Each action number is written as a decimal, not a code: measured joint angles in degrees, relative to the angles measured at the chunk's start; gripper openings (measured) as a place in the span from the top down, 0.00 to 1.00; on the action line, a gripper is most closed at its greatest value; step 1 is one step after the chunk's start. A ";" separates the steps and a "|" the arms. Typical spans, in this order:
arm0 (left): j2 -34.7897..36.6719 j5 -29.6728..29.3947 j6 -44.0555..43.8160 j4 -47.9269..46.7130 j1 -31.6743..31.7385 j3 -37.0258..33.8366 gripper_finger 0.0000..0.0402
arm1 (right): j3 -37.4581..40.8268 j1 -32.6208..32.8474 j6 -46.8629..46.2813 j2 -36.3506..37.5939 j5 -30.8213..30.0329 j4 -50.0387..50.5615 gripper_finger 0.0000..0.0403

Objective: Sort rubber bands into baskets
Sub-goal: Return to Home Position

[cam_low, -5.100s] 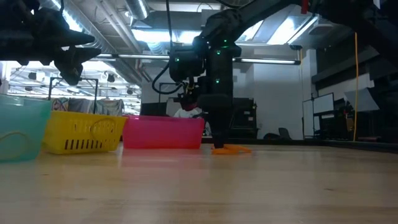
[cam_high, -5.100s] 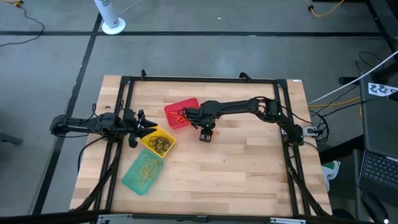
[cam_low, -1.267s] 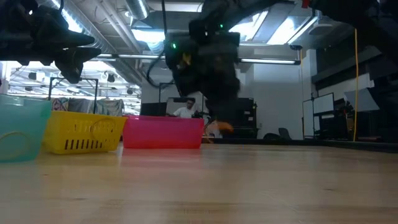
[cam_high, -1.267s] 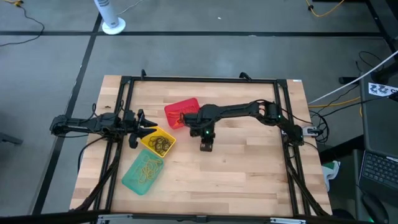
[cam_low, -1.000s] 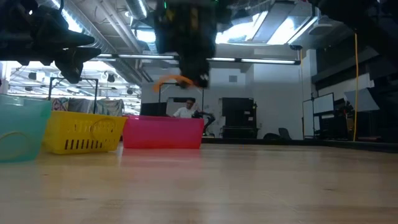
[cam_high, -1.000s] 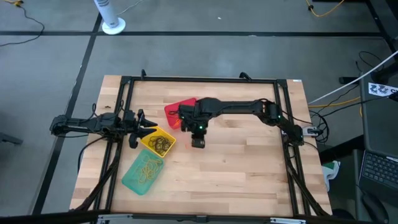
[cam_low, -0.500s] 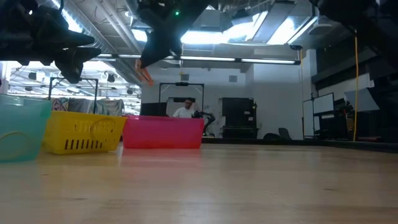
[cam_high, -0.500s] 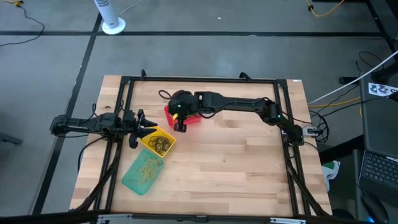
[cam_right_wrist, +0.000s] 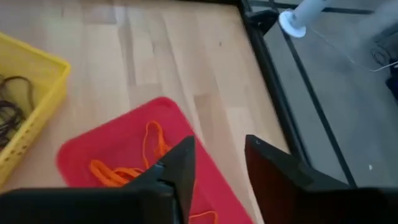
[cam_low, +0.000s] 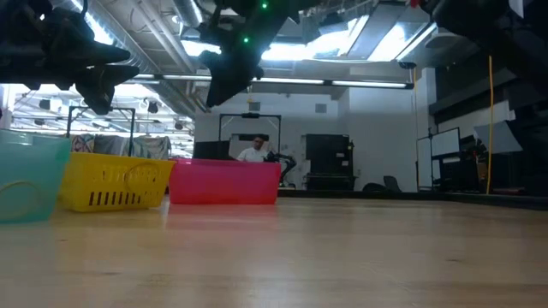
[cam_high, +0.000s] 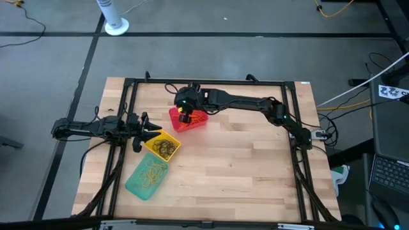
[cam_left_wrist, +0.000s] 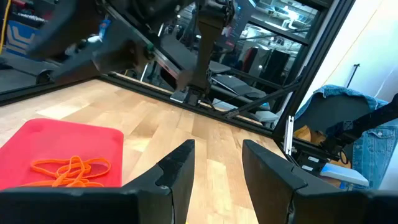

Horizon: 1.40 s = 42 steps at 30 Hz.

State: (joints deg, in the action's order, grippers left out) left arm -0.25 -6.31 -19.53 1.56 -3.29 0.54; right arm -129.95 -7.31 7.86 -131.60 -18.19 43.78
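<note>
Status: right gripper (cam_high: 185,114) hovers over red basket (cam_high: 199,124), fingers apart, empty; orange rubber bands (cam_right_wrist: 111,172) lie inside, directly beneath it. Judgement: lift clear of rim first, then retract home smoothly. Left gripper (cam_high: 144,130), fingers apart, waits beside yellow basket (cam_high: 174,139).

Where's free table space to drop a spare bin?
Bare: table right of the red basket and the front strip. Crowded: left side, yellow basket and green basket, left pincer near them, right pincer above red.
</note>
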 joint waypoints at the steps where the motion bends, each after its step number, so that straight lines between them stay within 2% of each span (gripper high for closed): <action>1: 0.00 0.02 0.00 0.00 0.00 0.00 0.67 | 0.00 -0.07 -0.02 -0.01 0.00 -0.11 0.64; 6: 0.00 0.01 -0.01 0.00 0.00 0.00 0.67 | -0.02 0.43 -0.05 0.08 1.41 -0.67 0.59; 13: 0.00 0.02 -0.02 0.00 0.00 0.00 0.67 | -5.08 2.44 -5.17 0.23 12.26 2.24 0.59; 15: 0.00 0.01 -0.01 0.00 0.01 0.00 0.67 | -4.19 3.32 -5.23 2.38 14.35 2.33 0.59; 26: -0.07 0.01 -0.02 0.07 0.01 -0.02 0.67 | -4.17 5.03 -3.80 15.93 14.81 21.04 0.59; 36: -0.20 0.00 -0.02 0.00 0.02 -0.04 0.67 | -4.15 5.07 1.79 23.31 14.83 39.31 0.59; 42: -0.20 0.00 -0.01 0.02 0.02 -0.04 0.67 | -4.13 5.05 4.70 27.56 19.13 46.33 0.59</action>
State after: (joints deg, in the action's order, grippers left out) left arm -0.45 -6.31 -19.54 1.58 -3.27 0.49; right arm -134.08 -2.26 12.57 -104.04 0.94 90.12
